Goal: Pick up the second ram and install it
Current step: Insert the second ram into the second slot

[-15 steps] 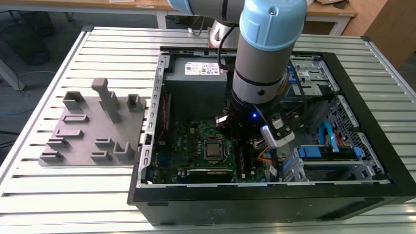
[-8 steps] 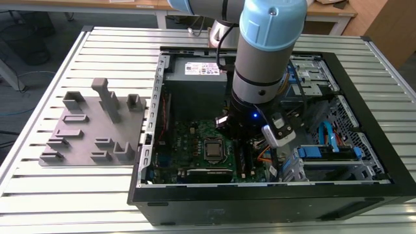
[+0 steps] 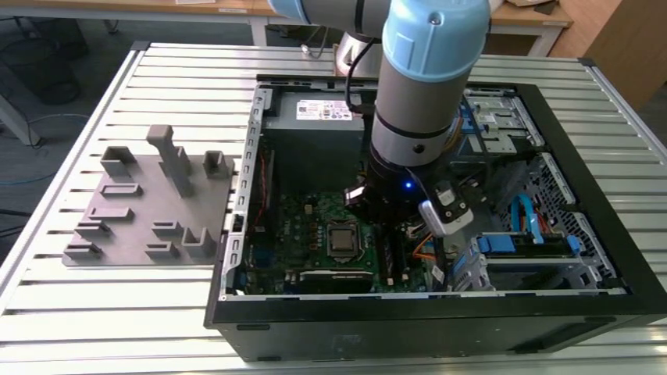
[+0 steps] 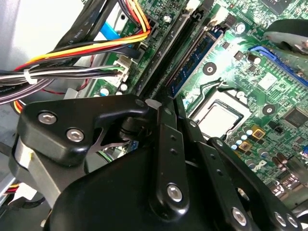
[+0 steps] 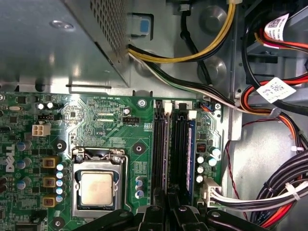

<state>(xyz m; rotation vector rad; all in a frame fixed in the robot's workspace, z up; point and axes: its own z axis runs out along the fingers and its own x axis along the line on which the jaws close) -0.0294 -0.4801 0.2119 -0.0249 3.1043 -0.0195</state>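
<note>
I hold the gripper (image 5: 171, 211) low over the green motherboard (image 5: 103, 130), hemmed by cables (image 5: 284, 192). Its grasp I cannot tell. The thin blue second ram (image 5: 191, 154) stands upright in its slot, at the processor's (image 5: 96, 188) three o'clock in the first wrist view.

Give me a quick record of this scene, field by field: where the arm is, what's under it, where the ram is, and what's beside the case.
arm: reaching down into the open case
gripper: over the memory slots, beside the CPU
ram: standing in a slot on the motherboard
cables: bundled next to the slots
beside the case: grey fixture on the slatted table
</note>
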